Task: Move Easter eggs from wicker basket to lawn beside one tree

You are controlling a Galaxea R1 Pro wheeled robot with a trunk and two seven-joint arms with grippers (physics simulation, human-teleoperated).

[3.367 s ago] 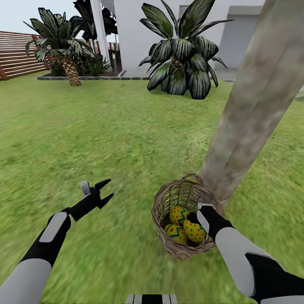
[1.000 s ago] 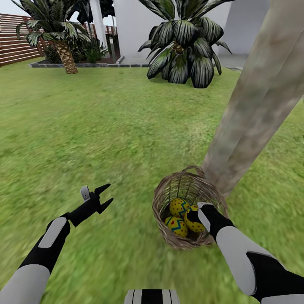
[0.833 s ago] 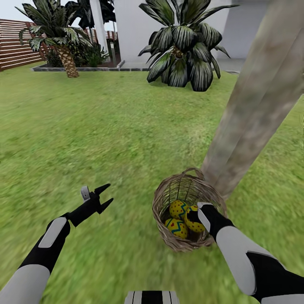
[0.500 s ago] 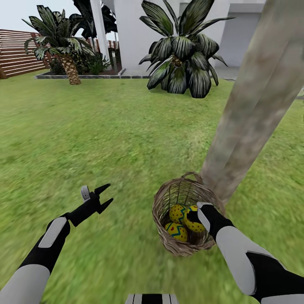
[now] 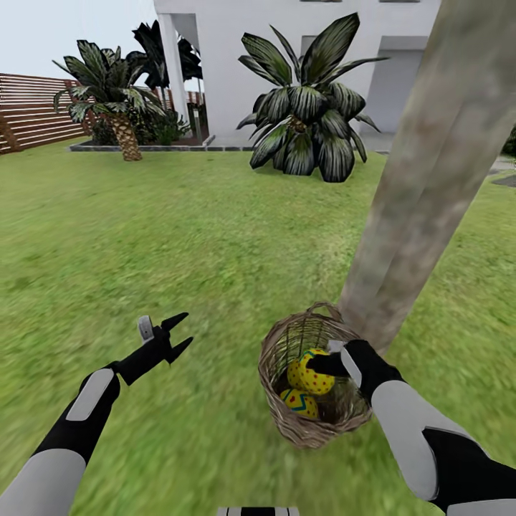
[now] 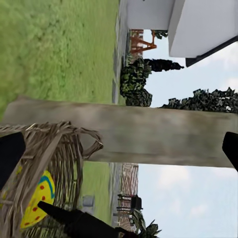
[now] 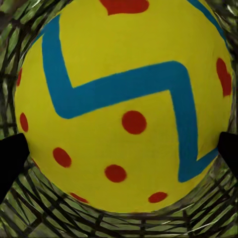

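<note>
Since a moment ago, one Easter egg has come up off the other two and now sits higher in the wicker basket, pinched in my right gripper. From my head camera I see my right wrist reaching over the basket's right rim, the lifted egg above a second egg lying on the bottom and a third egg half hidden behind the held one. The basket stands on the lawn just beside the tree, its far loop handle near the trunk's foot.

My right wrist camera gives what the head view cannot: the held egg up close, blue zigzag and red dots plain, a dark fingertip at either side of it and the weave behind.

My left gripper hangs over bare grass well apart from the basket, fingers spread wide. Its wrist camera looks sideways at the trunk, the basket's handle and wall, and a sliver of egg through the weave.
</note>
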